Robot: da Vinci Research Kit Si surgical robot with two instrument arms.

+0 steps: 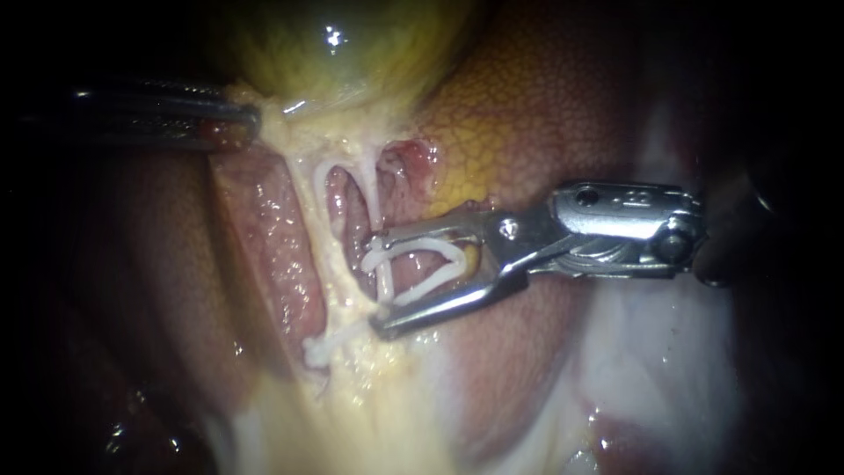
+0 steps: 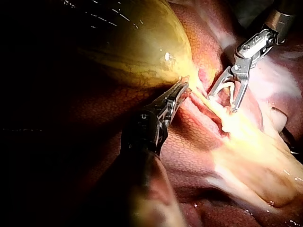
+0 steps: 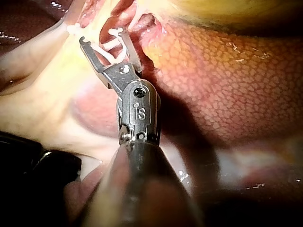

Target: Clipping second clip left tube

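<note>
My right instrument comes in from the right. Its jaws stand wide apart and carry an open white clip, and a pale tube runs down between them. The left tube lies just beside the jaw tips, with a shut white clip lower down on it. My left instrument is shut on the pale tissue at the neck of the yellow-green gallbladder. In the right wrist view the right instrument straddles the strands with the clip in its jaws.
Mottled orange-brown liver lies behind the right instrument's jaws. Pale fatty tissue spreads below the tubes. In the left wrist view my left instrument holds the edge of the gallbladder, close to my right instrument.
</note>
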